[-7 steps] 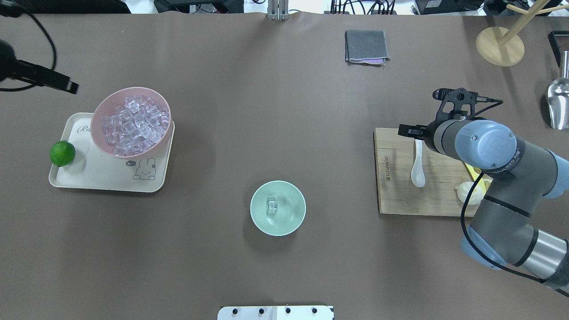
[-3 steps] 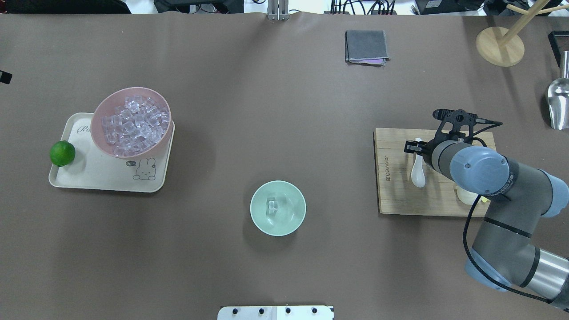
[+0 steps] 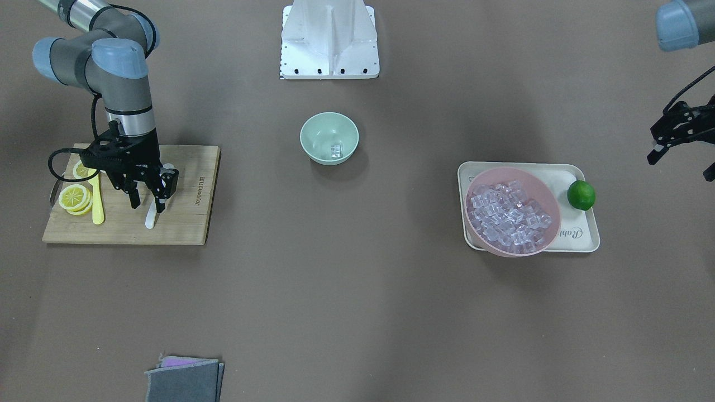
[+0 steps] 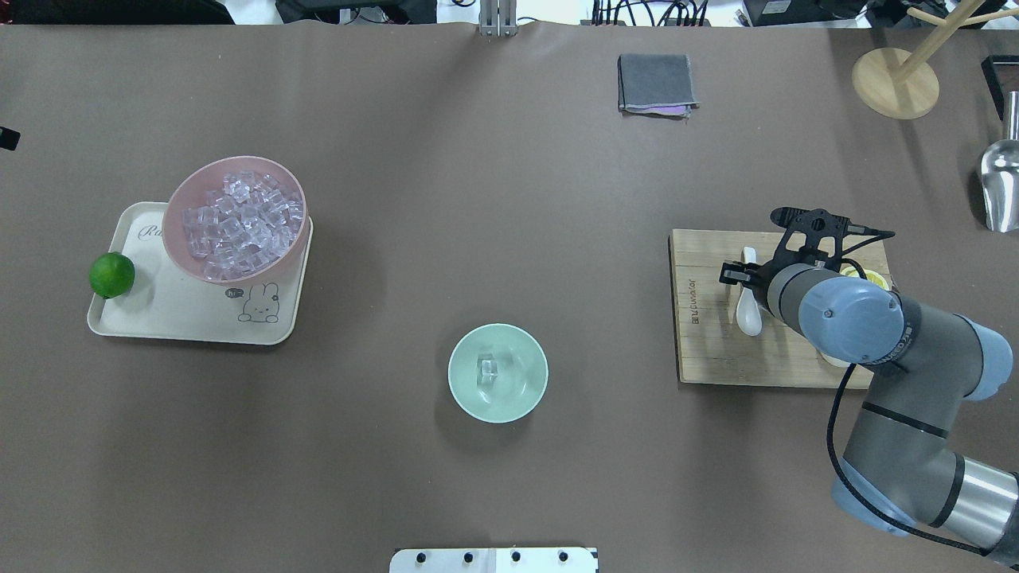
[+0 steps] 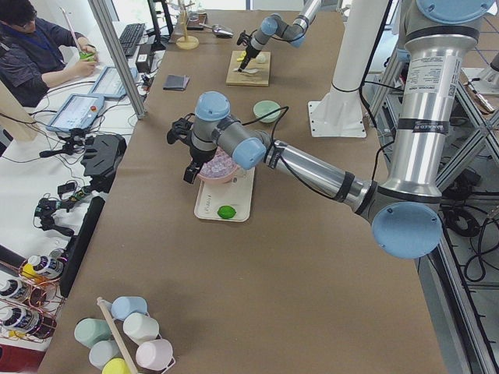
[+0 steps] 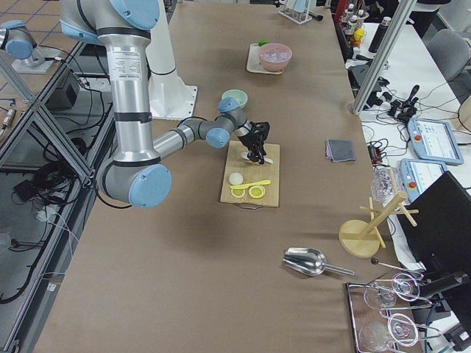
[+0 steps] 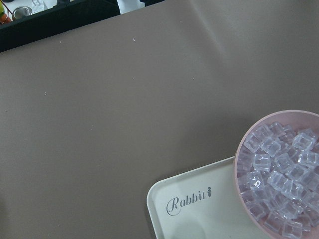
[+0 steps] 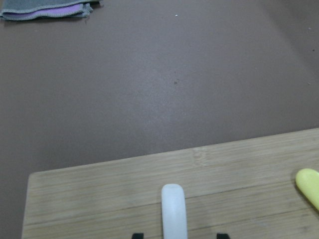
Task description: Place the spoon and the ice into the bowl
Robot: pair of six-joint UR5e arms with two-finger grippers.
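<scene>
While your right gripper point(image 3: 148, 207) hangs half open astride the handle of the small white glossy soup spoon point(image 4: 748, 317), lower squarely, close gently mid-handle, then lift toward the round pale mint-green bowl point(image 4: 521, 391).

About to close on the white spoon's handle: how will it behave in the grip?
The spoon looks glossy and hard: probably stiff, but slippery in the right gripper. The deep scoop is its bulkier end, so held by the handle it may swing downward. It likely chips if dropped.
</scene>
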